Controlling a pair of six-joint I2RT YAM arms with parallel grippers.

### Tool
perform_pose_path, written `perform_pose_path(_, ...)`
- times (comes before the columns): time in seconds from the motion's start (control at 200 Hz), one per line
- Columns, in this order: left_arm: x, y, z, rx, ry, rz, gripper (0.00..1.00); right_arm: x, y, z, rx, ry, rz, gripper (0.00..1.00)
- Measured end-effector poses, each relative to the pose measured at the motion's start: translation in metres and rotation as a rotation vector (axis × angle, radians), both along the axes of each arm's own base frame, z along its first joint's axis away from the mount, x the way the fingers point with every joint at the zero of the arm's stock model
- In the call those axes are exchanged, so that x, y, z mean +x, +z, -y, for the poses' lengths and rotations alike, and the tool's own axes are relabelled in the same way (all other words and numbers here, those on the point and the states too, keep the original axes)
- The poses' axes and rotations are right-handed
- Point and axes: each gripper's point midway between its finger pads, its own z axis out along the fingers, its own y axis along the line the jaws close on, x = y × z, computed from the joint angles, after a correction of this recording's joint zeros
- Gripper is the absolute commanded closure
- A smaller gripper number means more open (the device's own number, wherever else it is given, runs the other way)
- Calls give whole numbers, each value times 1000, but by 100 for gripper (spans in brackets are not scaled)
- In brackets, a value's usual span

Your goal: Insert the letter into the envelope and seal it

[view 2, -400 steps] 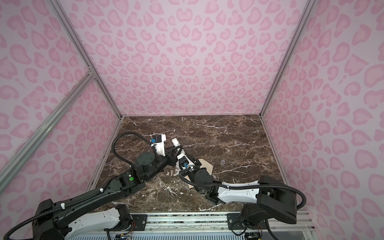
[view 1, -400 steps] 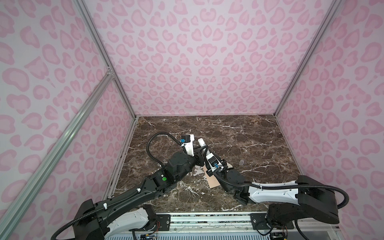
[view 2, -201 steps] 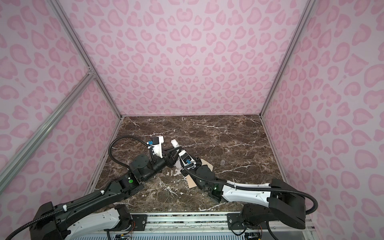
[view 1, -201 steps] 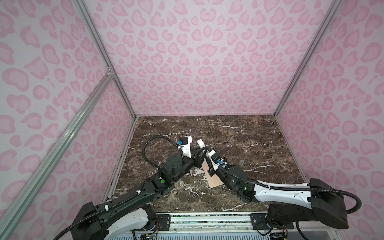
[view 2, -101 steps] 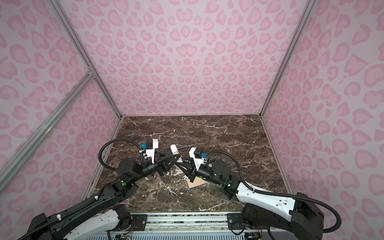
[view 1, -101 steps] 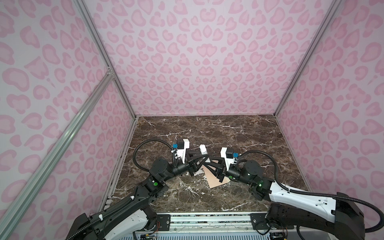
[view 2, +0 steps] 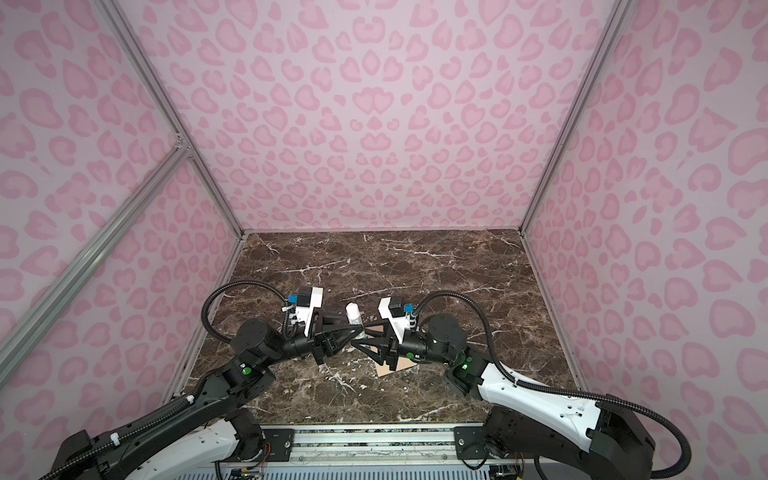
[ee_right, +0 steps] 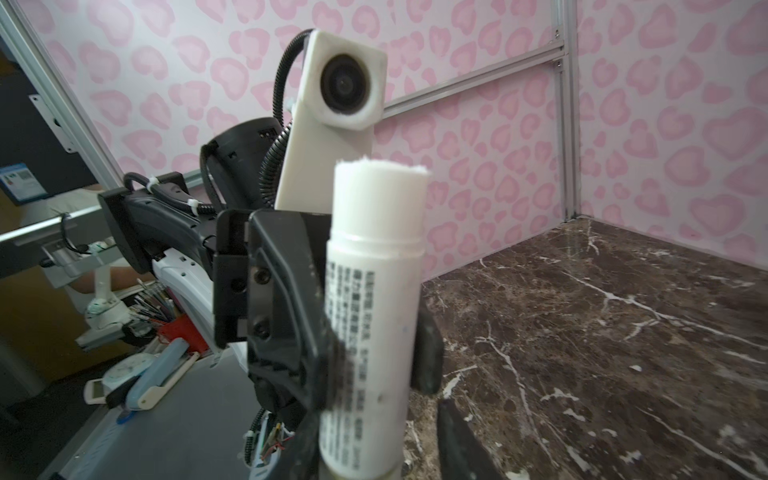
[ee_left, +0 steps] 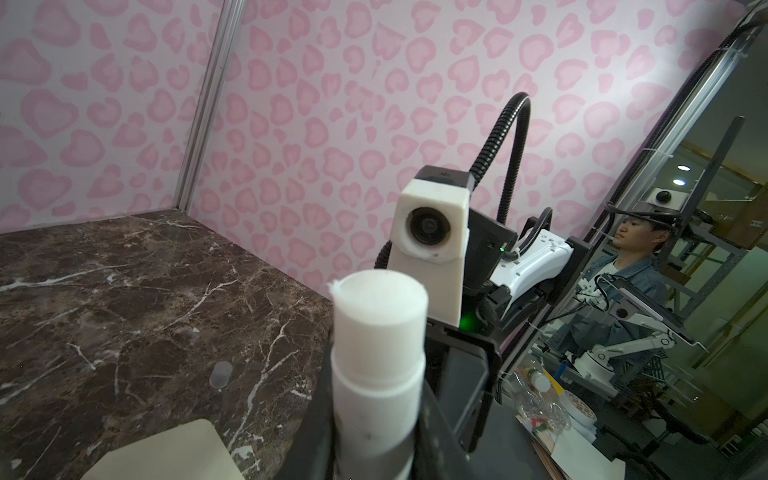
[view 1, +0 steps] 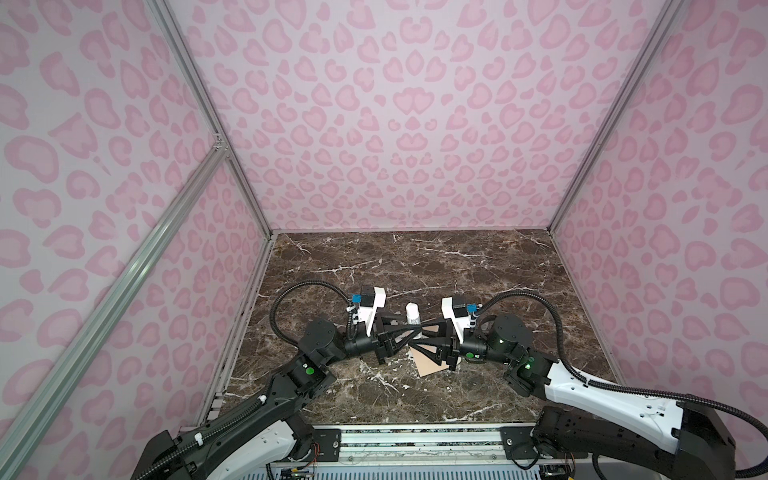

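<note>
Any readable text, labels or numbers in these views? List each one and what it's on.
Label on the glue stick: columns of small dark print, too blurred to read.
Print on the blue notice outside the cell: too small to read.
Red print on the white roll beyond the cell: unreadable.
No other text shows.
</note>
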Motion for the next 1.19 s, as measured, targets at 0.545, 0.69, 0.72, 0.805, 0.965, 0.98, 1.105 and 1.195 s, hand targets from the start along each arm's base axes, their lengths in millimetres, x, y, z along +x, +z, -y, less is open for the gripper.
perform_pose_path(0.545,71,-10,-32,5,488,-114,96,34,-48,-9,-283,-458,450,40)
perform_pose_path(0.69,74,-9,-30,-15,531,-125,96,50,-46,-8,-295,-565,527,40)
perform_pose_path(0.72,74,-9,-29,-19,538,-125,96,53,-46,-8,-298,-581,535,40)
perform_pose_path(0.805,76,-9,-29,-27,556,-130,96,56,-42,-11,-291,-607,566,40)
perform_pose_path(0.965,79,-14,-28,-17,577,-140,96,62,-33,-13,-258,-656,589,45)
perform_pose_path(0.98,79,-14,-28,-17,579,-141,96,63,-32,-12,-256,-662,590,45)
perform_pose_path(1.105,80,-16,-27,-11,580,-143,96,66,-26,-13,-240,-685,601,49)
perform_pose_path(1.195,80,-17,-26,-13,582,-143,96,67,-24,-15,-232,-689,602,53)
